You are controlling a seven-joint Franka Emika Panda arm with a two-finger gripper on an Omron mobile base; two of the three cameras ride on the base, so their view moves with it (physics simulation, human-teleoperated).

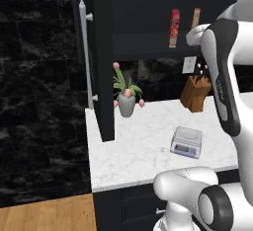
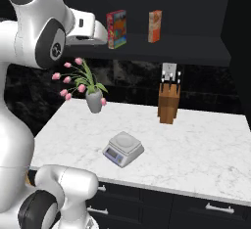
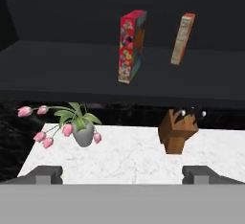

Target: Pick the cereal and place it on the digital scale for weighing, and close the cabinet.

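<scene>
Looking into the open cabinet [image 3: 57, 65] over a white marble counter [image 3: 129, 158]. On the dark shelf, upright and facing edge-on: the cereal [image 3: 131, 46], a red box printed with coloured rounds, left of a narrower tan-orange box [image 3: 182, 39], the two well apart. Below on the counter, toward the far edge: a grey vase [image 3: 83, 134] of pink tulips at left, a wooden knife block [image 3: 177, 131] with dark handles at right. At the near bottom, the gripper [image 3: 123, 175] with its two dark fingertips [image 3: 46, 174] set wide apart, nothing between them, well short of the shelf.
</scene>
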